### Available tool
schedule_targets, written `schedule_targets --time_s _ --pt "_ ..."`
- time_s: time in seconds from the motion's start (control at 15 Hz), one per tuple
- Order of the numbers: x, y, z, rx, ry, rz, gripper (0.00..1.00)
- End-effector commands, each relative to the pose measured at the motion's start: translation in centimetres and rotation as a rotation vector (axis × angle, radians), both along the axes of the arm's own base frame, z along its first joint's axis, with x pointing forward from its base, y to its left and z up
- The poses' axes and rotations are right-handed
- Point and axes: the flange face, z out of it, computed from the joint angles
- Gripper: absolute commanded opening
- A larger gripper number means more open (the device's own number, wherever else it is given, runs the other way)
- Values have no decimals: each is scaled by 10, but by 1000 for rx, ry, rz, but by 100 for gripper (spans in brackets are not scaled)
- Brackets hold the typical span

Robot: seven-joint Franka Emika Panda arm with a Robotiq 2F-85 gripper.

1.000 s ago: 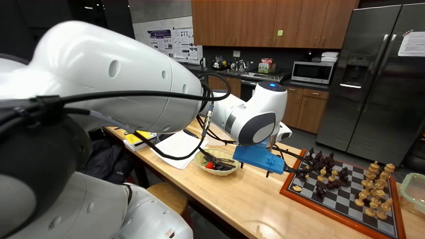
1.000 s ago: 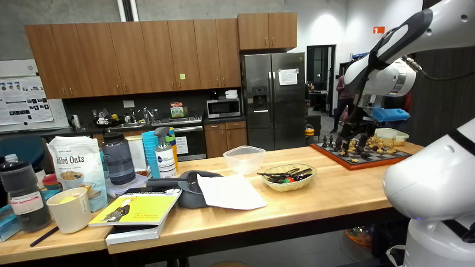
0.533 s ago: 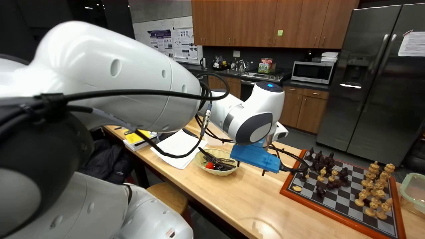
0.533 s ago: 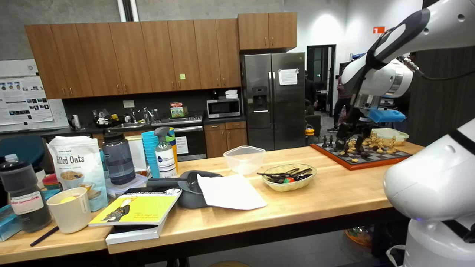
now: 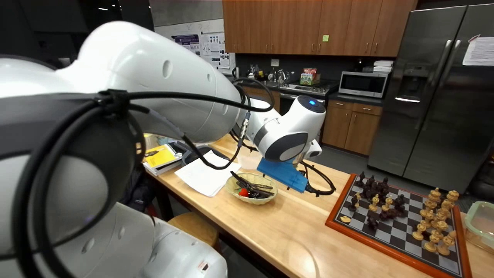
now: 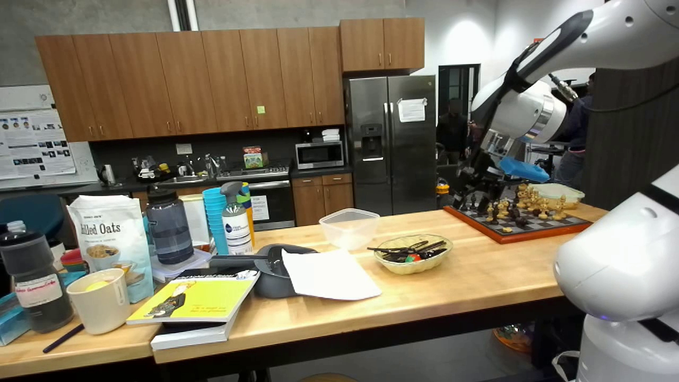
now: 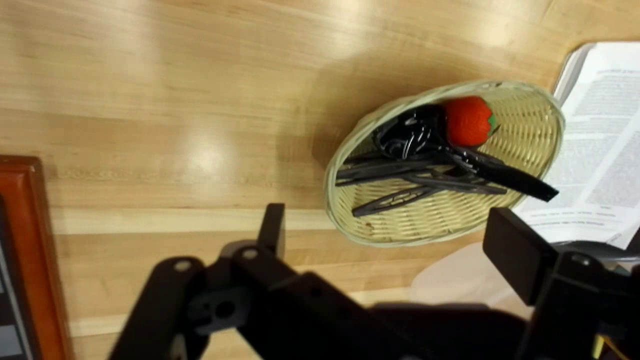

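My gripper (image 7: 390,227) stands wide open above the wooden table, with nothing between its fingers (image 7: 272,225). Nearest to it in the wrist view is an oval wicker basket (image 7: 440,222), just beyond the fingertips and apart from them. Inside lie a red strawberry-like item (image 7: 467,121), a glossy black spoon (image 7: 410,132) and several dark thin utensils (image 7: 457,184). The spoon's handle sticks out over the rim. Both exterior views show the basket (image 5: 254,200) (image 6: 406,269). A blue piece (image 5: 283,175) on the wrist hides much of the gripper in an exterior view.
A chessboard (image 5: 376,247) with several pieces lies on one side of the basket. Beyond the basket are white papers (image 6: 329,273), a clear plastic tub (image 6: 349,231), a dark dustpan (image 6: 276,284) and a yellow book (image 6: 193,300). Bottles and an oats bag (image 6: 109,239) stand farther along.
The arm has swung away from the chessboard towards the basket, moving left in both exterior views, and the hand has tilted. Basket and chessboard stay where they were. The gripper remains open.
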Motion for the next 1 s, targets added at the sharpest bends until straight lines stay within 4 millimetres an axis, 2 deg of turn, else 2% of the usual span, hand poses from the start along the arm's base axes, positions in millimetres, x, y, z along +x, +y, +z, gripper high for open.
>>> schedule_targets --time_s 0.0,0.2,0.47,0.67,0.93 --pt "34 4 -7 -14 -48 -95 100" --pt "56 13 -22 -65 -81 -182 100" --pt "79 31 -54 -175 -62 -252 100" --pt "87 44 -73 -262 0 -199 100" --pt "94 49 -85 -332 50 -100 100"
